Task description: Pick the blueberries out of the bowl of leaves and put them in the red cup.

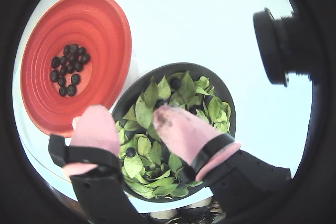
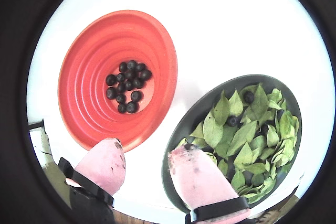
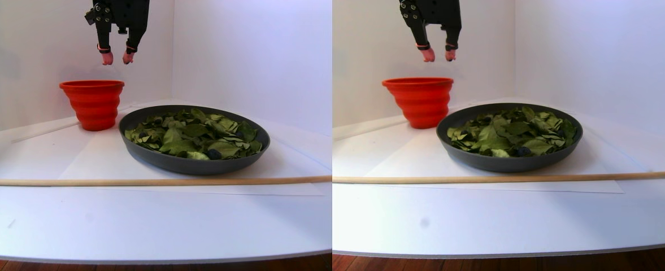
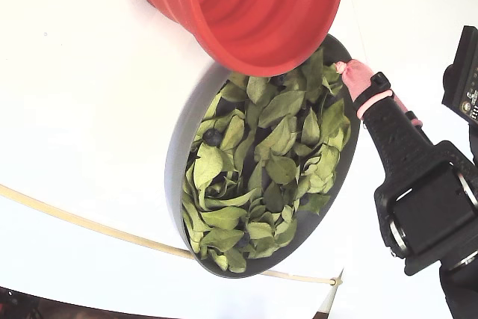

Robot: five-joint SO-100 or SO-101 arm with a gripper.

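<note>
End effector (image 2: pixel 147 163) agape, empty, pink padded tips; ridged red cup (image 2: pixel 89 103) holds round blueberries (image 2: pixel 128 85).

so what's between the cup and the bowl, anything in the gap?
Nothing. In a wrist view, only bare white table separates the red cup from the bowl; the gap is narrow.

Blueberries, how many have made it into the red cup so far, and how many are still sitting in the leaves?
Done: roughly a dozen blueberries lie in the red cup. In hand: nothing; the gripper is open and empty, hanging high between the cup and the bowl. Left: at least three berries show among the leaves, such as one in a wrist view and one in the fixed view; more may be buried.
</note>
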